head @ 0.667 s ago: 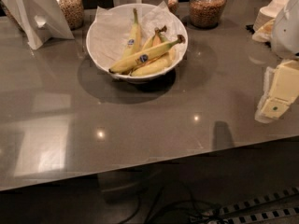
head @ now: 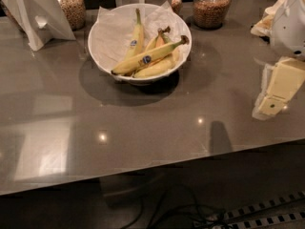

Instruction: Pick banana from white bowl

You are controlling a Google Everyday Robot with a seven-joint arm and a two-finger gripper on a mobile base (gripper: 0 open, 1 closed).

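The white bowl (head: 105, 37), lined with crinkled white paper, stands on the grey table at the back centre. Several bananas lie in it. The banana (head: 157, 54) is the longest one, lying diagonally on top, with a blue sticker mid-length and a dark stem tip pointing to the upper right. A shorter blue-stickered banana (head: 136, 35) with a green stem lies behind it. My gripper (head: 276, 87), cream-coloured, hangs at the right edge of the view. It is well to the right of the bowl, above the table and apart from everything.
Two glass jars of grain (head: 209, 6) (head: 69, 6) stand behind the bowl. A white folded card stand (head: 33, 18) is at the back left. A pale object (head: 264, 23) lies at the far right. The table's front edge (head: 143, 168) runs below, with cables on the floor.
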